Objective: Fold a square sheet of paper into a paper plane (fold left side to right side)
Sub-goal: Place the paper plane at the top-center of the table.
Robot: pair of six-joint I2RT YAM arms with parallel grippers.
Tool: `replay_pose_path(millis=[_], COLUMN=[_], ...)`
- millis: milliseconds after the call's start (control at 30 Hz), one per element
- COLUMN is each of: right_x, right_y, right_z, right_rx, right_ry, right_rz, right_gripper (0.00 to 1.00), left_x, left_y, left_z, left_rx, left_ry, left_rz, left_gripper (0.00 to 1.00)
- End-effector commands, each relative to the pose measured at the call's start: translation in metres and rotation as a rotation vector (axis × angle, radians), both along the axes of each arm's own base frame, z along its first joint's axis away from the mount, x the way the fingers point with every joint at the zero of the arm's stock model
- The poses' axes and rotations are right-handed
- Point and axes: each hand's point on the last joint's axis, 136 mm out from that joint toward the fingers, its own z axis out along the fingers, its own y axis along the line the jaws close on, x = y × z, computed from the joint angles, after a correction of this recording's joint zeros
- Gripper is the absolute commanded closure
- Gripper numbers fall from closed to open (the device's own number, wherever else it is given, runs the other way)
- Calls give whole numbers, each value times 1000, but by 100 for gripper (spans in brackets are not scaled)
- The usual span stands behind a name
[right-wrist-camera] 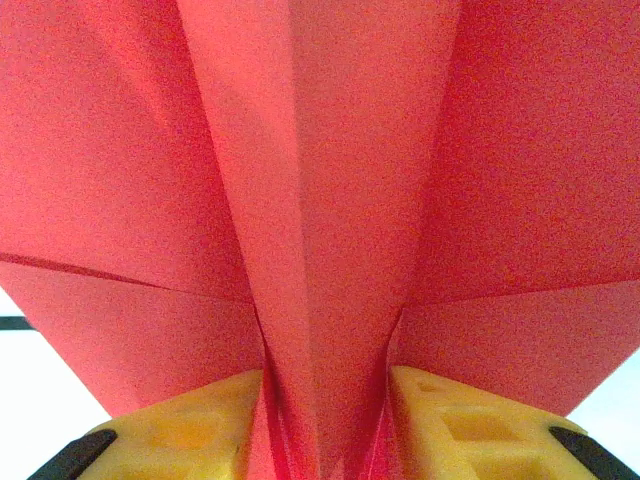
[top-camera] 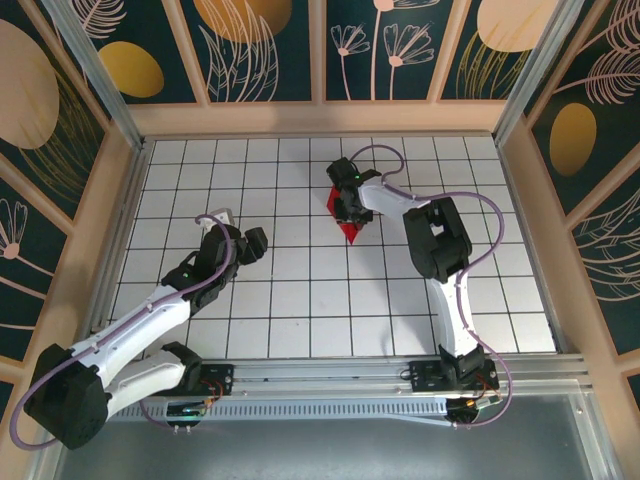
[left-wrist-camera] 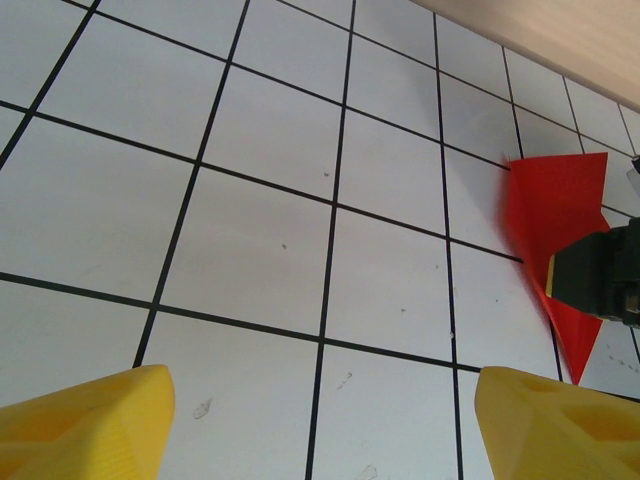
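The red paper plane (top-camera: 349, 231) lies on the tiled table a little right of centre, its point toward the near side. My right gripper (top-camera: 348, 206) is directly over it. In the right wrist view the paper plane (right-wrist-camera: 330, 180) spreads wide, and its folded centre ridge stands between the yellow fingers (right-wrist-camera: 190, 425) of the right gripper (right-wrist-camera: 325, 425), whose jaws are parted. My left gripper (top-camera: 251, 243) hovers about two tiles to the left, open and empty. In the left wrist view the left gripper (left-wrist-camera: 325, 425) frames bare tiles, with the paper plane (left-wrist-camera: 550, 205) at the right edge.
The white gridded table (top-camera: 300, 300) is enclosed by low wooden walls (top-camera: 320, 118). The right gripper's dark and yellow body (left-wrist-camera: 600, 285) overlaps the paper in the left wrist view. Open tiles lie between the two arms and along the near edge.
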Motion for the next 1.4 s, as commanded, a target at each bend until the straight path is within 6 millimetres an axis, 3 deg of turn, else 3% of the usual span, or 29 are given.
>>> replay_pose_path(millis=[0, 767, 1100, 1367], right_x=[0, -6, -10, -21], right_y=[1, -1, -3, -18], right_z=[24, 35, 62, 112], right_rx=[35, 50, 86, 114], right_ry=[-36, -34, -80, -206], right_rz=[9, -4, -16, -12], right_gripper=[64, 64, 61, 44], left_x=[7, 12, 14, 19], left_y=[-1, -6, -4, 3], left_z=[14, 17, 20, 29], left_rx=[2, 0, 8, 38], left_ry=[-33, -32, -43, -76], left_rz=[4, -7, 3, 39], left_gripper=[21, 20, 15, 2])
